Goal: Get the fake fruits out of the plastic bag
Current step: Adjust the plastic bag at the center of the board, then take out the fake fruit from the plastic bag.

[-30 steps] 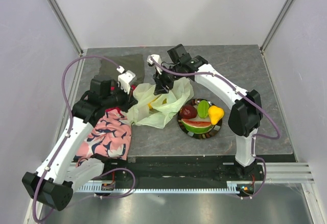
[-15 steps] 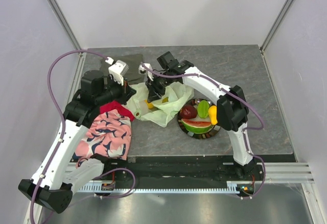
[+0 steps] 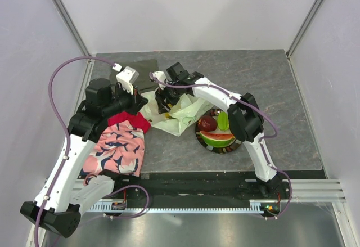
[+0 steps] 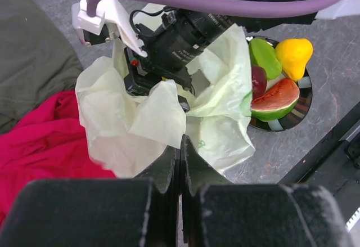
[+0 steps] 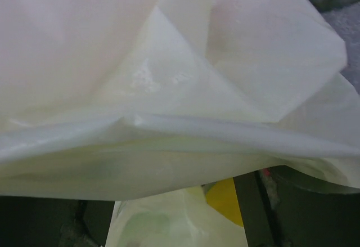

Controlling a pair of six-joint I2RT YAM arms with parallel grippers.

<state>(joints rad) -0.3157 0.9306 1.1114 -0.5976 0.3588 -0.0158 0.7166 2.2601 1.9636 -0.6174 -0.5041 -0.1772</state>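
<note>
Mid-extraction: the left gripper (image 4: 180,146) pinches the rim of the plastic bag (image 3: 174,115) at table centre. The right gripper (image 3: 165,103), fingers seemingly apart, is inside by a yellow fruit (image 5: 225,202) (plate (image 3: 216,150) at the bag's four o'clock). Next, I judge: close and lift.

The left arm (image 3: 67,151) reaches forward with its wrist turned inward, and the left gripper (image 4: 180,165) has its fingers pressed together on a fold of the plastic bag (image 4: 135,117). The right arm (image 3: 216,92) stretches across to the left, wrist pitched down. The right gripper (image 5: 171,207) is sunk in the bag, jaws standing apart.
</note>
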